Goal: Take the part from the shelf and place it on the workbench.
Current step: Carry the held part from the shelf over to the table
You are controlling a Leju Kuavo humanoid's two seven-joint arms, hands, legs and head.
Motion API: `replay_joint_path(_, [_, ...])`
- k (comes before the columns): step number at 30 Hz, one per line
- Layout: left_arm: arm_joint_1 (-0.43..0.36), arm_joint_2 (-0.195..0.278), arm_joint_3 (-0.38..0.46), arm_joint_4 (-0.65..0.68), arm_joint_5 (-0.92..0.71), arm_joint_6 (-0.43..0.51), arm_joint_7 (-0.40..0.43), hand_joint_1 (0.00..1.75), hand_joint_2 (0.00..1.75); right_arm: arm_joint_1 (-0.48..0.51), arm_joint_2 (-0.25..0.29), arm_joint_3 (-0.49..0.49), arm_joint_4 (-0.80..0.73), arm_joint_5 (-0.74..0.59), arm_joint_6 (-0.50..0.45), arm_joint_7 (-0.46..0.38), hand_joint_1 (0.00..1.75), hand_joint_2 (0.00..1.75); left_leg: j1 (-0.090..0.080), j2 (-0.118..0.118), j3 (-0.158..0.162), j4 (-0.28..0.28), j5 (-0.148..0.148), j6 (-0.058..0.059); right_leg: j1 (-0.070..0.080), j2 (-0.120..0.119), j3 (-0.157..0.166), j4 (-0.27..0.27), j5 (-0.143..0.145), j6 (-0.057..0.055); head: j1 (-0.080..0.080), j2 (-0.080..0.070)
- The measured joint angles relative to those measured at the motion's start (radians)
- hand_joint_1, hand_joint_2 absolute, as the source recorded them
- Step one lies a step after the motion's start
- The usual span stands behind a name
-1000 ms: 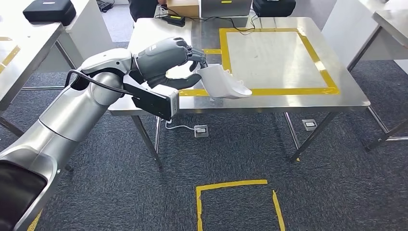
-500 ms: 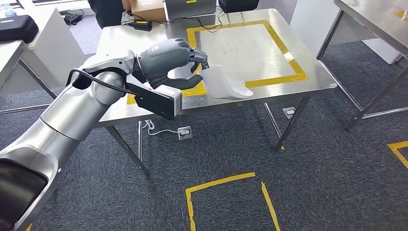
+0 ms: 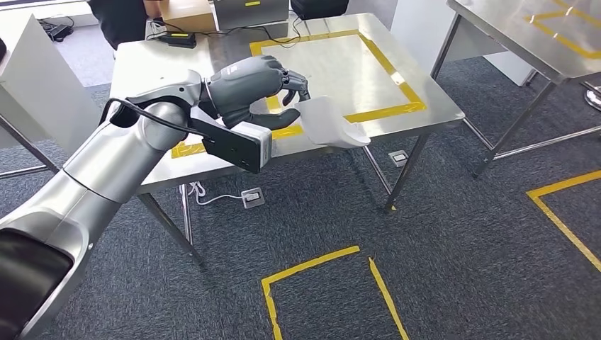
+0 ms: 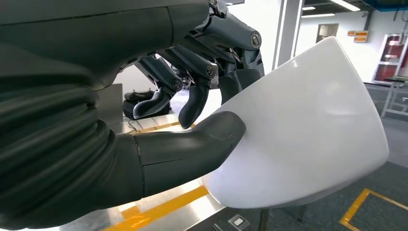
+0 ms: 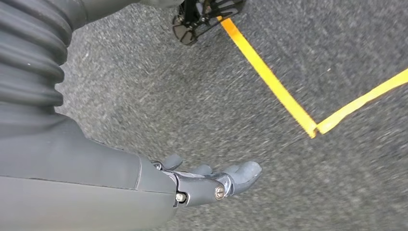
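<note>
My left hand [image 3: 251,88] holds a white, scoop-shaped part [image 3: 329,124], thumb under it and fingers over its rim. In the head view the part hangs above the near edge of the steel workbench [image 3: 142,64], beside a yellow tape rectangle [image 3: 407,88]. The left wrist view shows the thumb [image 4: 192,149] pressed against the white part [image 4: 308,130] and the fingers [image 4: 197,101] curled behind it. My right hand [image 5: 211,180] hangs over the grey carpet, fingers loosely extended, holding nothing.
A second steel table [image 3: 538,35] stands to the right, a white table [image 3: 35,78] to the left. A person [image 3: 117,18] stands behind the workbench near a cardboard box [image 3: 188,10] and a black device [image 3: 173,39]. Yellow tape [image 3: 312,269] marks the carpet.
The whole view has shifted as the camera turned; the workbench now sits further left and tilted. My left hand still holds the white part over the bench's near edge.
</note>
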Motion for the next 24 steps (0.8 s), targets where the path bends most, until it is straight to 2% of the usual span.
replay_joint_path(1, [0.0,-0.001,-0.001,0.002,0.0,0.0,0.0,1.75,1.75,0.001,0.0,0.0,0.0,-0.001,0.0,0.0,0.0,1.75,-0.001,0.009,0.0,0.001,-0.001,0.0,0.001,-0.003,0.013,-0.021,0.018,-0.001,0.0,0.0])
replay_joint_path(3, [-0.001,-0.003,-0.002,0.004,0.0,0.001,0.0,1.75,1.75,0.002,0.0,0.0,0.0,-0.001,0.0,0.0,0.0,1.75,-0.002,0.026,0.0,0.006,-0.006,-0.004,0.003,-0.023,0.083,-0.149,0.073,-0.006,0.0,0.0])
replay_joint_path(4, [-0.003,-0.004,-0.002,0.004,0.0,0.002,0.0,1.75,1.75,0.001,0.0,0.0,0.0,-0.002,0.0,0.0,0.0,1.75,-0.004,0.033,0.0,0.01,-0.01,-0.008,0.005,-0.038,0.116,-0.211,0.092,-0.012,0.0,0.0])
replay_joint_path(5, [-0.004,-0.004,-0.002,0.004,0.0,0.002,0.0,1.75,1.75,0.0,0.0,0.0,0.0,-0.002,-0.001,-0.001,0.0,1.75,-0.007,0.039,0.001,0.011,-0.014,-0.012,0.008,-0.049,0.137,-0.251,0.101,-0.019,0.0,0.0])
replay_joint_path(6, [-0.005,-0.006,-0.002,0.004,0.0,0.003,0.0,1.75,1.75,0.0,0.0,0.0,0.0,-0.003,-0.001,-0.001,0.0,1.75,-0.01,0.045,0.002,0.012,-0.016,-0.018,0.011,-0.054,0.144,-0.267,0.101,-0.027,-0.001,0.0])
replay_joint_path(8, [-0.006,-0.01,-0.002,0.004,0.0,0.003,0.002,1.75,1.75,0.0,0.0,0.0,0.0,-0.004,-0.001,-0.001,0.0,1.75,-0.012,0.057,0.007,0.008,-0.022,-0.028,0.01,-0.039,0.144,-0.268,0.101,-0.039,-0.001,0.0])
replay_joint_path(9, [-0.007,-0.012,-0.002,0.004,-0.001,0.003,0.004,1.75,1.75,0.0,0.0,0.0,0.0,-0.004,-0.001,-0.001,0.0,1.75,-0.011,0.052,0.008,0.012,-0.026,-0.034,0.007,-0.032,0.147,-0.271,0.101,-0.043,-0.001,0.0])
replay_joint_path(10, [-0.009,-0.012,-0.002,0.004,-0.002,0.003,0.005,1.75,1.75,0.001,0.0,0.0,0.0,-0.004,-0.001,-0.001,0.0,1.75,-0.009,0.037,0.001,0.031,-0.039,-0.04,0.003,-0.025,0.151,-0.274,0.101,-0.049,-0.003,0.0])
replay_joint_path(11, [-0.011,-0.012,-0.002,0.005,-0.002,0.003,0.006,1.75,1.75,0.0,0.0,0.0,0.0,-0.004,-0.001,-0.001,0.0,1.75,-0.007,0.017,-0.017,0.071,-0.061,-0.047,-0.001,-0.018,0.155,-0.278,0.101,-0.053,-0.004,0.0])
replay_joint_path(13, [-0.011,-0.01,-0.002,0.007,-0.003,0.003,0.006,1.75,1.75,-0.001,0.0,0.0,0.0,-0.004,-0.001,-0.002,0.0,1.75,0.0,-0.015,-0.085,0.201,-0.114,-0.055,-0.003,-0.003,0.16,-0.279,0.097,-0.059,-0.006,0.0])
replay_joint_path(14, [-0.009,-0.009,-0.002,0.009,-0.003,0.003,0.007,1.75,1.75,-0.001,0.0,0.0,0.0,-0.004,-0.001,-0.002,0.0,1.75,0.002,-0.018,-0.119,0.26,-0.13,-0.057,-0.004,0.007,0.162,-0.279,0.094,-0.06,-0.006,0.0])
replay_joint_path(15, [-0.006,-0.008,-0.002,0.011,-0.003,0.003,0.007,1.75,1.75,0.0,0.0,0.0,0.0,-0.004,-0.001,-0.001,0.0,1.75,0.004,-0.019,-0.142,0.291,-0.128,-0.058,-0.004,0.017,0.165,-0.279,0.091,-0.059,-0.006,0.0])
replay_joint_path(16, [-0.004,-0.007,-0.003,0.012,-0.004,0.003,0.007,1.75,1.75,0.001,0.0,0.0,0.0,-0.004,-0.001,-0.001,0.0,1.75,0.005,-0.02,-0.146,0.282,-0.105,-0.057,-0.004,0.028,0.17,-0.279,0.088,-0.057,-0.006,0.0])
replay_joint_path(17, [-0.004,-0.006,-0.003,0.013,-0.004,0.003,0.008,1.75,1.75,0.002,0.0,0.0,0.0,-0.004,-0.001,-0.001,0.0,1.75,0.006,-0.023,-0.132,0.236,-0.066,-0.055,-0.005,0.039,0.176,-0.279,0.084,-0.054,-0.006,0.0])
replay_joint_path(18, [-0.004,-0.005,-0.003,0.013,-0.004,0.003,0.008,1.75,1.75,0.003,0.0,0.0,0.0,-0.004,-0.001,-0.001,0.0,1.75,0.007,-0.033,-0.105,0.165,-0.02,-0.051,-0.006,0.048,0.182,-0.279,0.08,-0.051,-0.006,0.0])
replay_joint_path(19, [-0.005,-0.003,-0.003,0.013,-0.005,0.003,0.008,1.75,1.75,0.003,0.0,0.0,0.0,-0.004,-0.001,-0.001,0.0,1.75,0.006,-0.046,-0.075,0.094,0.01,-0.046,-0.006,0.057,0.186,-0.278,0.075,-0.046,-0.006,0.0])
replay_joint_path(20, [-0.006,-0.001,-0.003,0.013,-0.005,0.004,0.008,1.75,1.75,0.002,0.0,0.0,0.0,-0.004,-0.001,-0.001,0.0,1.75,0.006,-0.057,-0.052,0.041,0.027,-0.042,-0.005,0.064,0.189,-0.279,0.07,-0.04,-0.006,0.0])
replay_joint_path(21, [-0.007,-0.001,-0.003,0.014,-0.005,0.003,0.008,1.75,1.75,0.002,0.001,0.0,0.0,-0.004,-0.002,-0.001,0.0,1.75,0.003,-0.064,-0.038,0.011,0.029,-0.038,-0.006,0.069,0.192,-0.281,0.067,-0.033,-0.006,0.0])
replay_joint_path(23, [-0.007,-0.005,-0.003,0.014,-0.006,0.003,0.008,1.75,1.75,0.002,0.001,0.0,0.0,-0.004,-0.009,-0.003,0.0,1.75,0.0,-0.06,-0.024,-0.004,0.017,-0.026,-0.008,0.075,0.195,-0.274,0.073,-0.019,-0.006,0.0])
replay_joint_path(24, [-0.008,-0.006,-0.003,0.014,-0.006,0.003,0.009,1.75,1.75,0.003,0.001,0.0,0.0,-0.004,-0.014,-0.004,0.0,1.75,-0.001,-0.056,-0.015,-0.009,0.013,-0.018,-0.009,0.068,0.194,-0.265,0.074,-0.015,-0.006,0.0])
